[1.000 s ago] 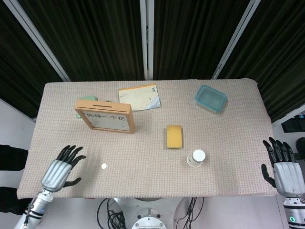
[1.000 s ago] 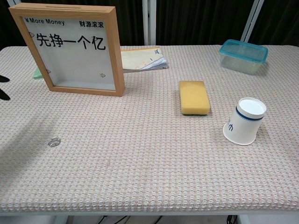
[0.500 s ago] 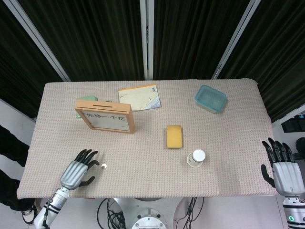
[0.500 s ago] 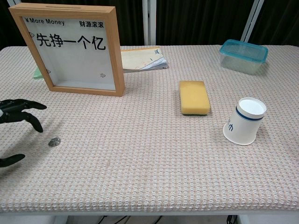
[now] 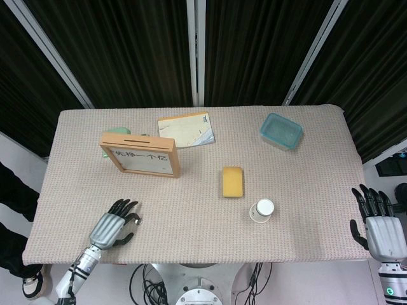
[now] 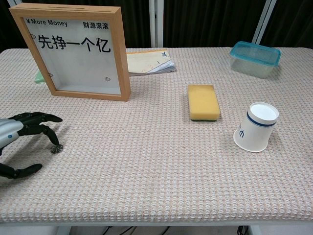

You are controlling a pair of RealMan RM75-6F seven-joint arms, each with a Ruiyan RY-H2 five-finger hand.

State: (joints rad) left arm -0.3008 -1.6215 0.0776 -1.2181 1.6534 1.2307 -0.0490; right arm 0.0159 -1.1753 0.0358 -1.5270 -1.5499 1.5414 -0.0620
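cup right of sponge

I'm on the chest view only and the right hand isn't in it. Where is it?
Observer: The right hand is past the right edge of the table, off the cloth, with its fingers spread and nothing in it.
Operator: And from above, how does my left hand sit on the coin?
Observer: In the head view, the left hand lies near the table's front-left corner. Only its fingertips reach the coin, and the palm is to the left of it, well short of the wooden frame.
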